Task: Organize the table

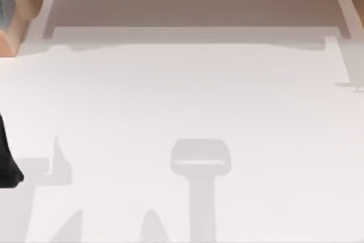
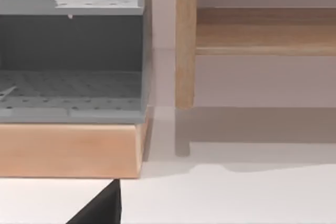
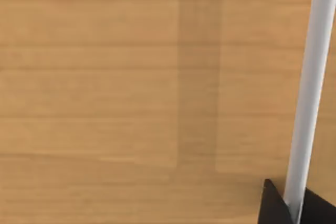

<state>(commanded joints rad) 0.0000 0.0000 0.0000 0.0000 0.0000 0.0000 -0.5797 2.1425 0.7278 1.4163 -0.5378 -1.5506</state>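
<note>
**Desk:** How far along is the tidying?

**Photographer:** Hard to judge. The white table [image 1: 187,101] lies bare from above, with shadows alone on it and nothing loose to sort. My guess is the job is either done or not yet begun.

**Desk:** And the arms?

**Photographer:** The left arm [image 1: 7,157] shows as a dark shape at the table's left edge. Its wrist camera faces a grey perforated shelf unit [image 2: 71,51] on a wooden base [image 2: 68,150] beside the table, next to a wooden post [image 2: 185,40]. The right wrist camera faces wood-grain floor [image 3: 131,98] past a thin white-grey rod between the gripper's fingers. Whether either gripper is open or closed, I cannot tell.
</note>
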